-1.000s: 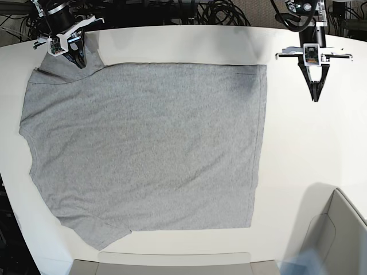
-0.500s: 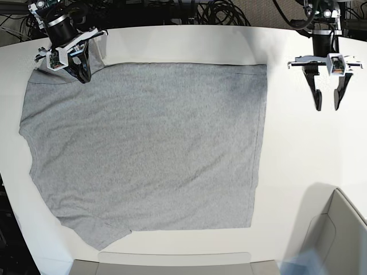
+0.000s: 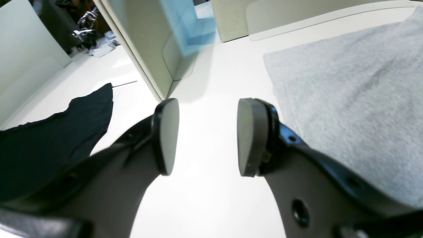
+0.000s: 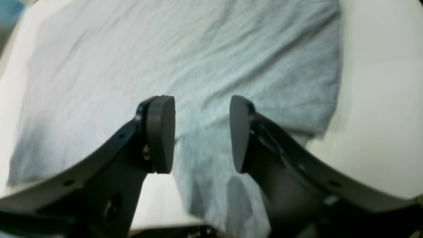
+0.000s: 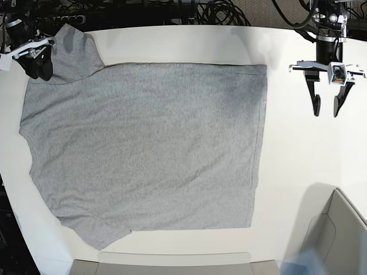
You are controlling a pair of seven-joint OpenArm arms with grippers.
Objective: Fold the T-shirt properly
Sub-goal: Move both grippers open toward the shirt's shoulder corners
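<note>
Our left gripper (image 5: 325,106) hangs spread over bare table (image 5: 304,143) near the far edge, beside the T-shirt (image 5: 149,143)'s hem; our right gripper (image 4: 201,132) is likewise spread and empty above the sleeve at the opposite far corner. The T-shirt lies flat, plain side up, mid-table. We should pinch both far corners together, lift evenly, and fold straight toward the near edge.

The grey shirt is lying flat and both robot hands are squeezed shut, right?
Not quite. The T-shirt lies flat, but both grippers are open: the wrist views show a clear gap between the fingers of the left gripper and the right gripper.
</note>
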